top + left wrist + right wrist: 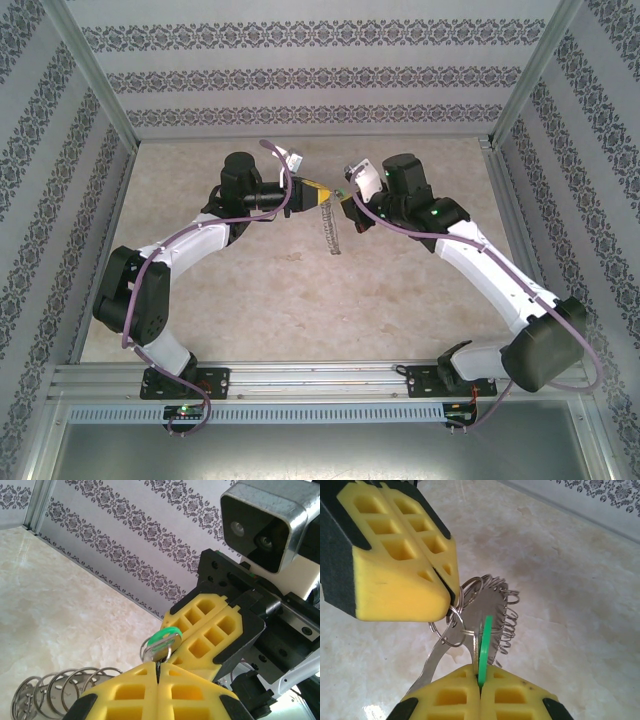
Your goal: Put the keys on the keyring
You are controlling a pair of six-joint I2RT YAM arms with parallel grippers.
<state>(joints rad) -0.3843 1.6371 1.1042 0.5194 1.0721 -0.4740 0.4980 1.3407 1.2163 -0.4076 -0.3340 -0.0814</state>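
Item counts. Black-and-white robot arms: two counted, left arm [180, 255] and right arm [490, 265]. Two-finger grippers: two counted, left gripper [318, 194] and right gripper [350, 210]. Yellow honeycombed blocky finger pads [395, 575]: four counted, two per gripper. Small key with bright green plastic head [484, 650]: one counted. Large thin dark-grey metal keyring [331, 232]: one counted. Small silvery wire loops [65, 690] fringing keyring: at least five counted from left wrist; full number not resolved. Beige marbled tabletop [300, 300]: one counted.

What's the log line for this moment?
left gripper: shut on keyring | right gripper: shut on key | both held above table | key at keyring, threaded: cannot tell
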